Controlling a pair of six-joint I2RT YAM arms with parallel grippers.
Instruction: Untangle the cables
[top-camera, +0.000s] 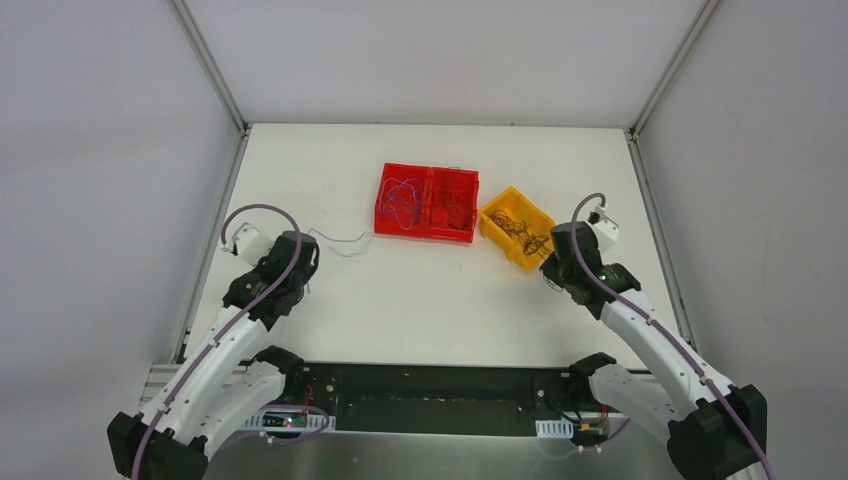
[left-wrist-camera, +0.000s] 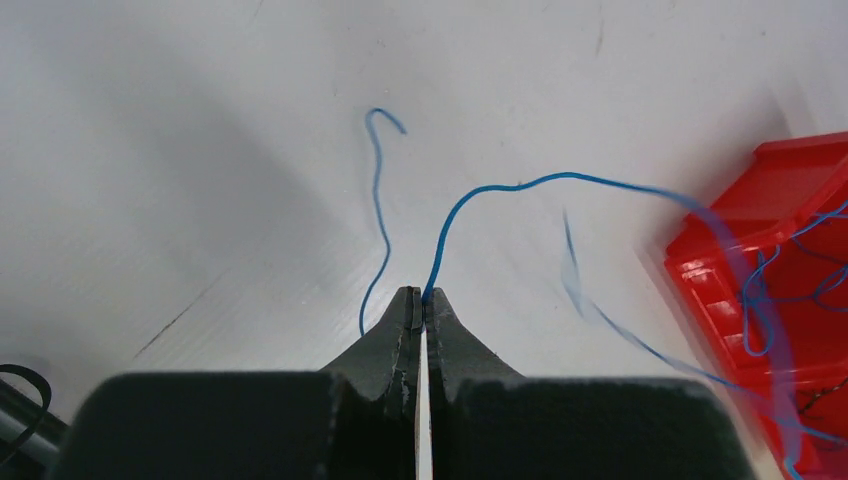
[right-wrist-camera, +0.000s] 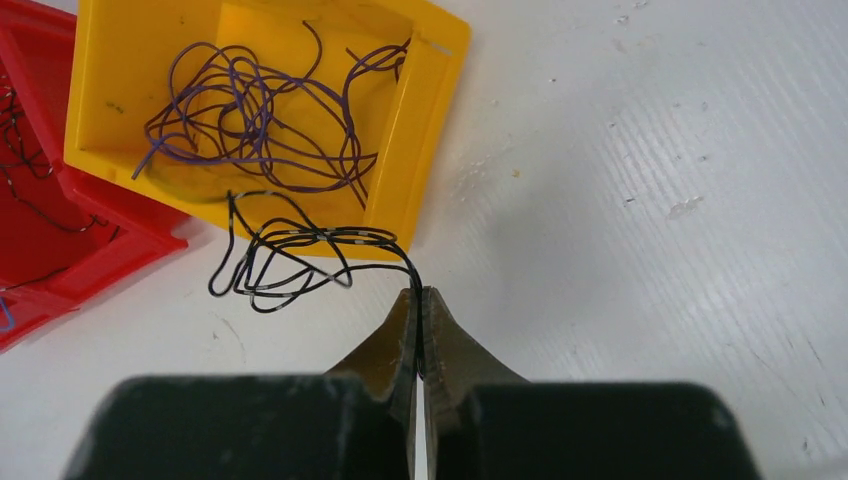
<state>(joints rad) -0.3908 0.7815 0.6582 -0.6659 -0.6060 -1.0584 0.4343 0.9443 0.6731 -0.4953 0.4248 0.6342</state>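
White table (top-camera: 440, 320), plain pale walls (top-camera: 100, 150) on three sides, aluminium corner posts (top-camera: 209, 65), even light

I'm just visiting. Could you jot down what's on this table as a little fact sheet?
Left gripper: shut on a blue wire trailing over the table
Right gripper: shut on a looped black wire, beside the yellow bin
Yellow bin contents: purple wires, tangled
Red bin: two compartments, with blue wires in the left and dark wires in the right
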